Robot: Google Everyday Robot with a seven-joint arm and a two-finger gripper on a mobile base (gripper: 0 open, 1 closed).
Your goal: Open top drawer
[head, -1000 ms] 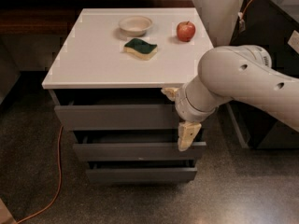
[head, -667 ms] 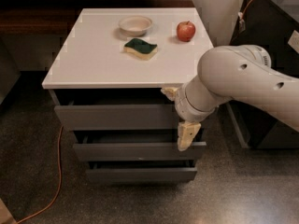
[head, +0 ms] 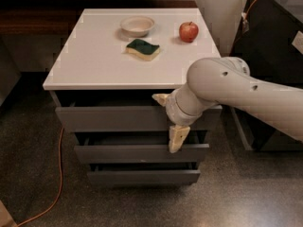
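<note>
The gripper is noted as moved since earlier: it is set with jaws spread across the top drawer (head: pixel 113 118) front (barely drawn out), most travel judged outstanding.

The grey, flat-fronted top drawer (head: pixel 113 118) stands slightly pulled out and level, with a dark gap above its front. The gripper (head: pixel 169 118) sits against the front's right side.
</note>
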